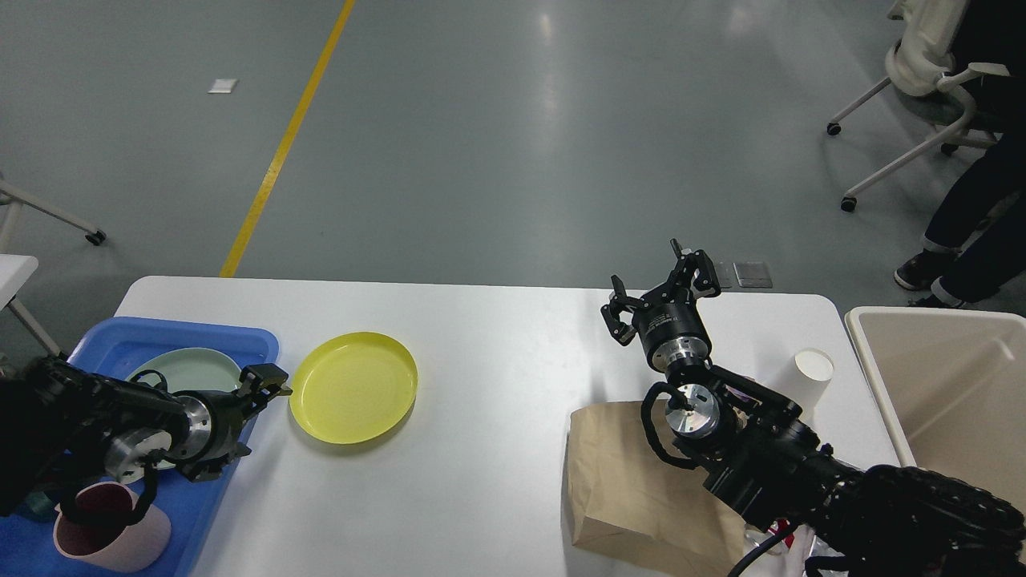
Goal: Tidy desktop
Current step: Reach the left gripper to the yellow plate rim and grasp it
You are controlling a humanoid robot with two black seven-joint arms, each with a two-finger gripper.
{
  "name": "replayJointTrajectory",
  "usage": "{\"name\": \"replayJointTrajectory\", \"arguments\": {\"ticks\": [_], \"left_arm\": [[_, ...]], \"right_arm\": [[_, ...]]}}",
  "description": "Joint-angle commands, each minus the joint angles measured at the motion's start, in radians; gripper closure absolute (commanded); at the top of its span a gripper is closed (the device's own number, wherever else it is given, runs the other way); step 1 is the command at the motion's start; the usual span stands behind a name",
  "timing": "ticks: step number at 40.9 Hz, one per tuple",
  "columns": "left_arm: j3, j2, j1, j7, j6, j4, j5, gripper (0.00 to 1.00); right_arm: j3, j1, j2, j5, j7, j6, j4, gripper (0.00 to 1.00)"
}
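Note:
The white desktop (497,353) holds a yellow plate (353,387) left of centre, a brown paper bag (625,481) at the front right and a white paper cup (811,373) near the right edge. My left gripper (250,417) is open and empty, low over the right rim of the blue tray (120,340), just left of the yellow plate. My right gripper (657,295) is open and empty, raised above the desktop behind the bag.
The blue tray holds a pale green plate (188,370), partly hidden by my left arm, and a pink cup (112,525). A beige bin (954,385) stands off the right end. Office chairs and a person's legs (962,232) are at the far right.

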State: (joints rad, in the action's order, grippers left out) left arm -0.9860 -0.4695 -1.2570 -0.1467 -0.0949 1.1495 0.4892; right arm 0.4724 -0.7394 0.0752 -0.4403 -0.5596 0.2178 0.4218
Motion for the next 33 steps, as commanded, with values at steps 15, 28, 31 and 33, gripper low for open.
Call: {"name": "replayJointTrajectory", "arguments": {"ticks": [15,28,31,33], "left_arm": [[0.17,0.084,0.108,0.027,-0.181,-0.028,-0.003,0.26],[0.17,0.124,0.149,0.029,-0.216,-0.082,-0.001,0.42],[0.17,0.127,0.151,0.03,-0.215,-0.083,-0.003,0.53],[0.17,0.134,0.151,0.032,-0.216,-0.086,-0.003,0.68]], "right_arm": [[0.0,0.0,0.0,0.0,0.0,0.0,0.0,0.0],[0.0,0.0,0.0,0.0,0.0,0.0,0.0,0.0],[0.0,0.0,0.0,0.0,0.001,0.0,0.0,0.0],[0.0,0.0,0.0,0.0,0.0,0.0,0.0,0.0]]}}
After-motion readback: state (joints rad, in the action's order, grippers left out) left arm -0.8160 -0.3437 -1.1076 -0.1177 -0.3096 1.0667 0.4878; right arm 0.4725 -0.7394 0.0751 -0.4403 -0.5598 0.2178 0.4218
